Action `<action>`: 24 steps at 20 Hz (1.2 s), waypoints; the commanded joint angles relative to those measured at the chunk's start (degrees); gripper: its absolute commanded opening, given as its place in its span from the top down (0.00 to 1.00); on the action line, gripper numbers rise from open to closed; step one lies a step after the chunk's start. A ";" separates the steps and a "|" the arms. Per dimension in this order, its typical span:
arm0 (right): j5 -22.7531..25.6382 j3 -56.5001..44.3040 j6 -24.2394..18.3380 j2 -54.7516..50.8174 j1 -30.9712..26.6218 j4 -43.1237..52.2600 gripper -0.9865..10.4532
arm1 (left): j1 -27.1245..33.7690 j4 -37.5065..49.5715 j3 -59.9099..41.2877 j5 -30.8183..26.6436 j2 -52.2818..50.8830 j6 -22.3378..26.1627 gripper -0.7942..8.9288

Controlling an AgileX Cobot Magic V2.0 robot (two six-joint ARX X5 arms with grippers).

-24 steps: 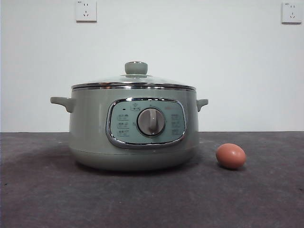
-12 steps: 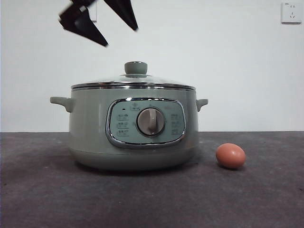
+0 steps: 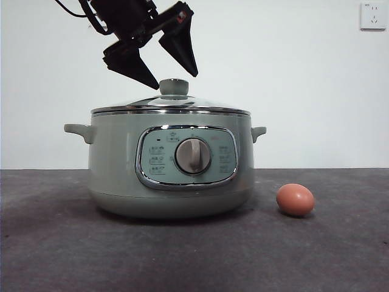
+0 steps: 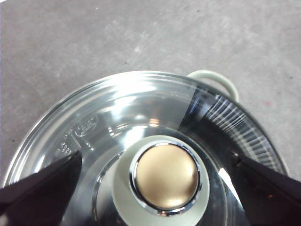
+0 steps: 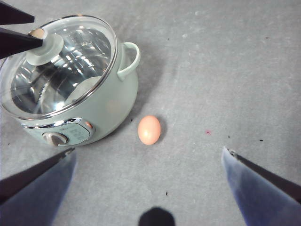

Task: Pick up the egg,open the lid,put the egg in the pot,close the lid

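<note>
Hovering just above the pot (image 3: 170, 170), the left tool (image 3: 173, 78) gapes wide and holds nothing, its jaws flanking the lid (image 4: 141, 141) knob (image 4: 164, 176) without touching. To lift well, I judge it should drop straight until the jaws bracket the knob's stem, then pinch centred so the glass stays level. The egg (image 3: 295, 199) lies on the bench (image 3: 55, 255) beside the pot, on the dial's side. High above, the right tool (image 5: 146, 155) waits, spread wide and empty.
</note>
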 commanded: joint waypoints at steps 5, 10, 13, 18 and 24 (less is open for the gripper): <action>-0.20 0.02 0.17 0.31 0.09 0.87 0.36 | -0.33 0.09 0.04 -0.31 3.08 0.20 0.23; -0.15 0.02 0.20 0.31 0.09 1.27 0.36 | -0.94 -0.70 0.04 -0.09 3.08 0.00 0.62; -0.15 0.00 0.20 0.33 0.09 1.29 0.36 | -1.44 -1.57 0.04 -0.07 3.06 -0.04 0.70; 0.00 0.02 0.20 0.33 0.09 1.27 0.36 | -1.42 -3.26 0.04 0.33 2.99 -1.44 0.70; 0.00 0.00 0.20 0.33 0.09 1.25 0.36 | -1.42 -3.98 0.04 0.33 2.93 -1.42 0.93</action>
